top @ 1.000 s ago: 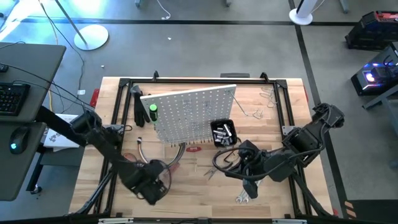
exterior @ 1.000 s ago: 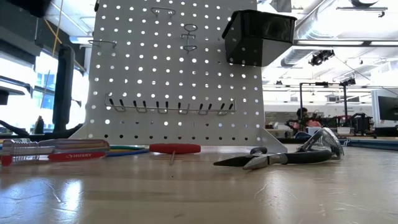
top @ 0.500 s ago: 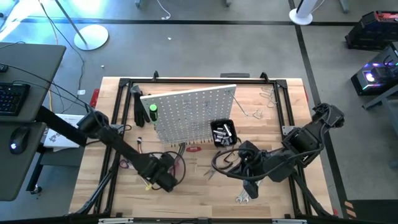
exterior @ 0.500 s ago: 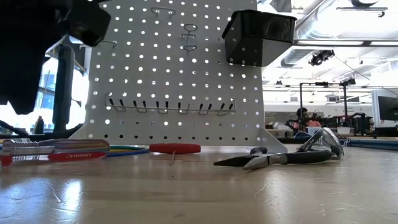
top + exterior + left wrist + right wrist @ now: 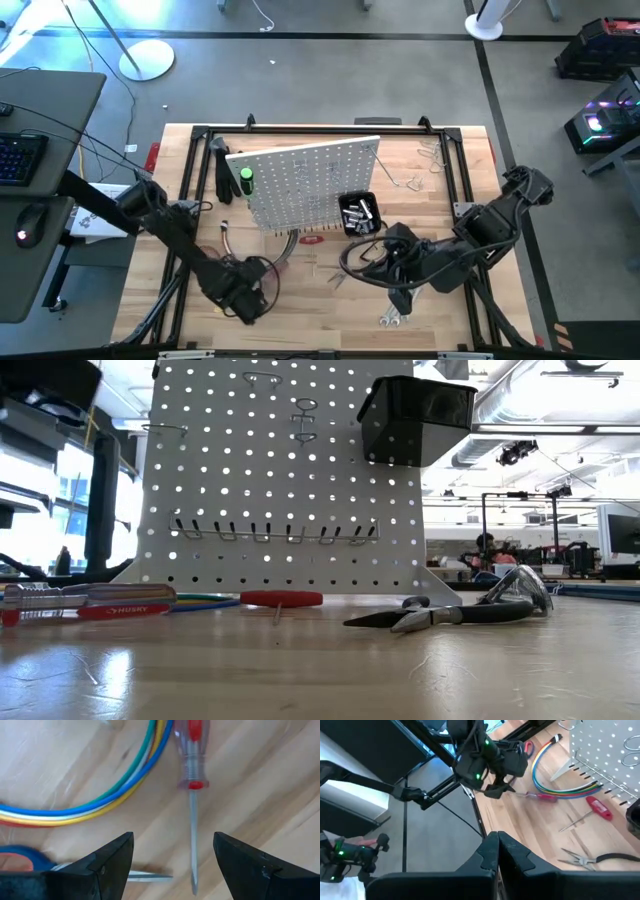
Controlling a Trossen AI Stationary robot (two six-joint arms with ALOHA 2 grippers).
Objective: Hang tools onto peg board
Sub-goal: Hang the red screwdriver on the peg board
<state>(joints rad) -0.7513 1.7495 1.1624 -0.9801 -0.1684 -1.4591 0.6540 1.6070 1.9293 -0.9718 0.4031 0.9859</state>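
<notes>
Wooden table (image 5: 450, 170) is seen mid-frame; the peg board (image 5: 300, 180) stands at its upper centre. Lower left, the left gripper (image 5: 245, 295) is spread wide above a red-handled screwdriver (image 5: 191, 750). Lower right, the right gripper (image 5: 497, 852) is closed, empty.

We see a table (image 5: 330, 670) of pale, faintly scratched wood with a soft sheen, a matt white perforated peg board (image 5: 280, 480), a screwdriver (image 5: 192, 780) with a glossy clear-and-red plastic handle and dull metal shaft, and smooth coloured cables (image 5: 100, 805).
</notes>
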